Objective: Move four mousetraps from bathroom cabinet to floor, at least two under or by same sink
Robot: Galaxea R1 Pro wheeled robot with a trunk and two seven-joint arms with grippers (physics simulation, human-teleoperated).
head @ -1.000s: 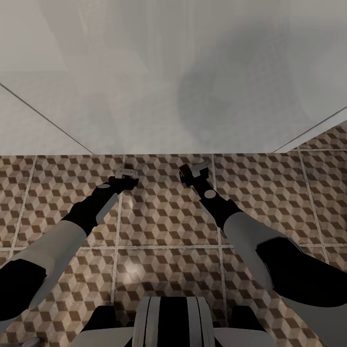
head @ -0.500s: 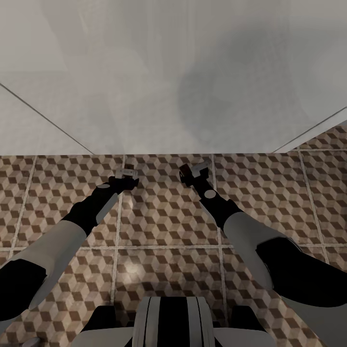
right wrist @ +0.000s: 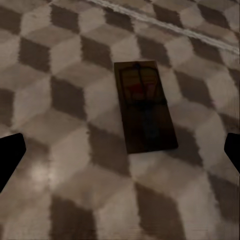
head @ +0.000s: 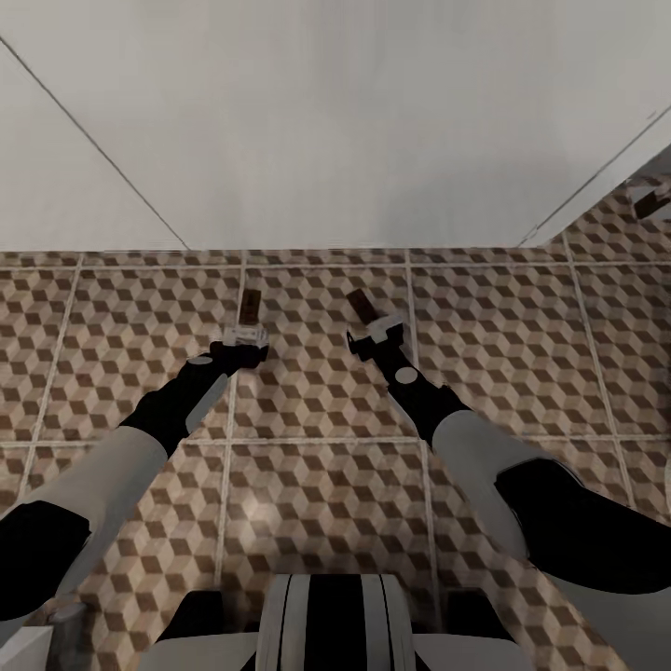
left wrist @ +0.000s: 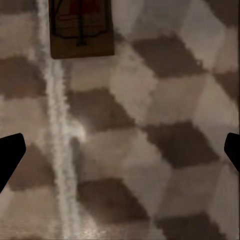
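Observation:
Two mousetraps lie flat on the cube-patterned bathroom floor [head: 317,438], close to the foot of a white flat-fronted unit [head: 326,121]. One mousetrap [head: 249,303] [left wrist: 80,27] rests just ahead of my left gripper [head: 244,333] [left wrist: 120,150]. The other mousetrap [head: 362,303] [right wrist: 145,107] rests just ahead of my right gripper [head: 377,331] [right wrist: 120,150]. Both grippers hover over the tiles, open, with nothing between their fingers. The sink basin and the cabinet are out of view.
The white unit's front spans the far side, and its corner ends at the right. Past that corner a small brown-and-white object [head: 652,200] sits on the tiles. My own base [head: 326,624] is at the near edge.
The whole view has shifted: the white front's lower edge sits farther from me. The two mousetraps now show on the tiles ahead of the grippers. The arms hold the same pose.

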